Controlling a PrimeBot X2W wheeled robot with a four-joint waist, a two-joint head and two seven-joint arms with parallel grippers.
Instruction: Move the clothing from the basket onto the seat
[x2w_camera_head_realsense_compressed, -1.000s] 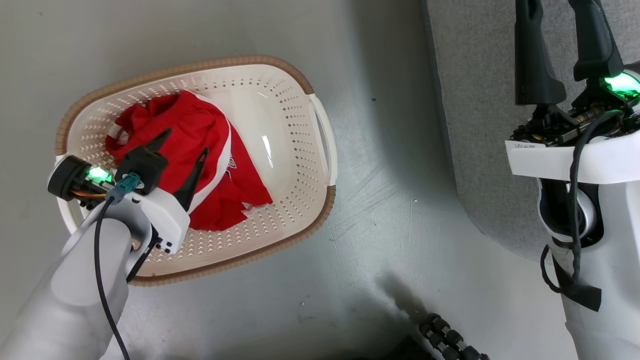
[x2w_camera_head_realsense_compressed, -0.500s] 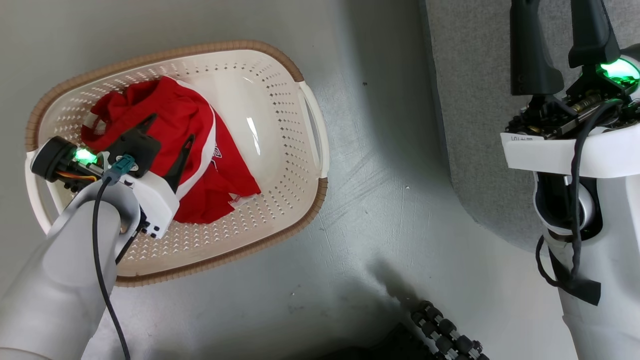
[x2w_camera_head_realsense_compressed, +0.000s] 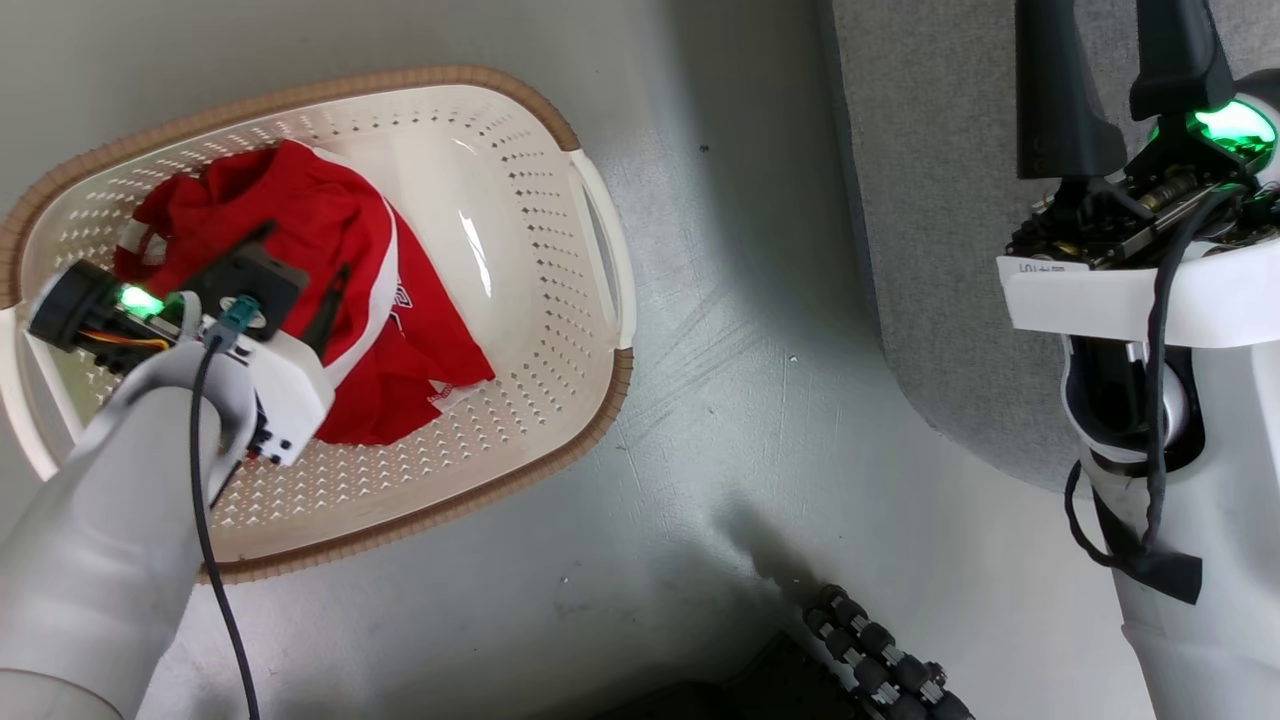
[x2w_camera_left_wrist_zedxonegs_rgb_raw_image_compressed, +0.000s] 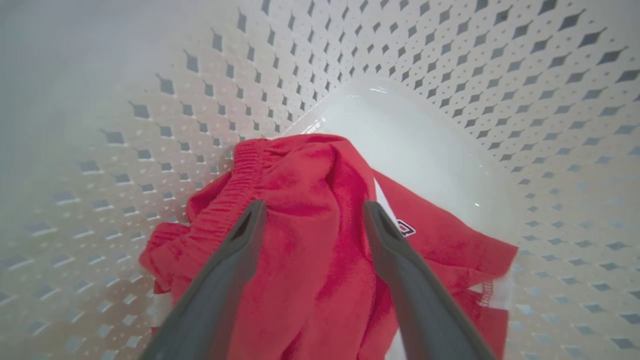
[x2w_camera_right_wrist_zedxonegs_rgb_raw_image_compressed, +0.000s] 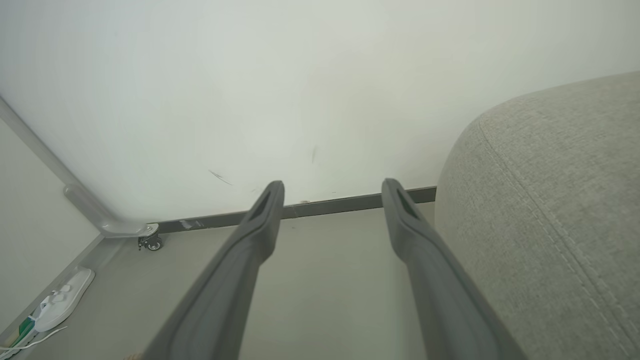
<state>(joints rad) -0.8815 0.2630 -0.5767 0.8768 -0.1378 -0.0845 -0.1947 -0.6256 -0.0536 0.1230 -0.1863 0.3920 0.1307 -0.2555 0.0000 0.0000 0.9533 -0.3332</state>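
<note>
Over the basket (x2w_camera_head_realsense_compressed: 545, 300), above red clothing (x2w_camera_left_wrist_zedxonegs_rgb_raw_image_compressed: 310, 250) with an unreadable logo (x2w_camera_left_wrist_zedxonegs_rgb_raw_image_compressed: 406, 228), left gripper (x2w_camera_left_wrist_zedxonegs_rgb_raw_image_compressed: 313, 207), jaws wide apart.

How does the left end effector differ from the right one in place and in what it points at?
The left end effector is down inside the basket, over the clothing; the right end effector is near the sofa, outside the basket. The left points at fabric; the right points toward a wall. Both are open and hold nothing.

Pale grey, white-shelled arms (x2w_camera_head_realsense_compressed: 90, 600), a black cable (x2w_camera_head_realsense_compressed: 193, 450) running along each; green lights (x2w_camera_head_realsense_compressed: 140, 300) glow at both wrists. The left end effector (x2w_camera_head_realsense_compressed: 306, 250) and right end effector (x2w_camera_right_wrist_zedxonegs_rgb_raw_image_compressed: 332, 185) each carry two long, dark grey tapered fingers (x2w_camera_left_wrist_zedxonegs_rgb_raw_image_compressed: 220, 280)
</note>
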